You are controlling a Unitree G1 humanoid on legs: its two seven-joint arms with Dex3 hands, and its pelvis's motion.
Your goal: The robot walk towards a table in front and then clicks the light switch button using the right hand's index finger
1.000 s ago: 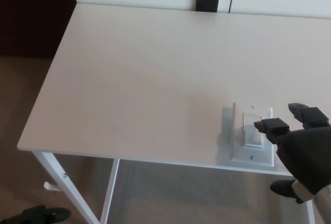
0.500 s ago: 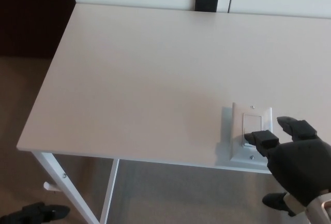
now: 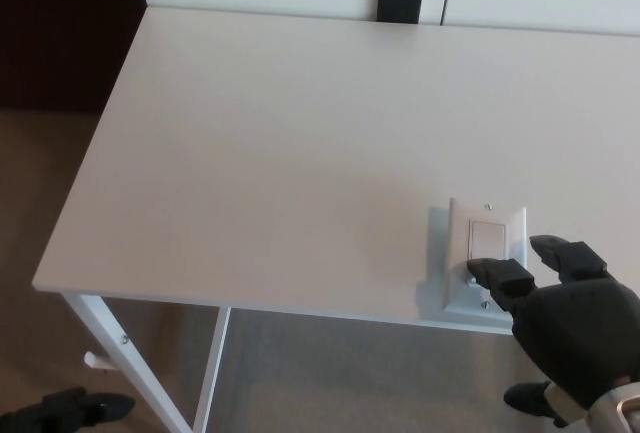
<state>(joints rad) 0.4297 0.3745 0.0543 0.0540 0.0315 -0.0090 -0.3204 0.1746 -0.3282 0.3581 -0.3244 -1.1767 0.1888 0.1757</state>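
Resting a fingertip on the switch at the worktop edge, the right robot hand holds nothing, fingers spread.

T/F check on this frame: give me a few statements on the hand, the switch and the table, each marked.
1. The right hand has a finger on the lower part of the switch. True.
2. The switch sits mid-table. False: it lies near the table's front edge, to the right.
3. The left hand is on the table. False: it is not in view.
4. A black block sits at the far edge. True.
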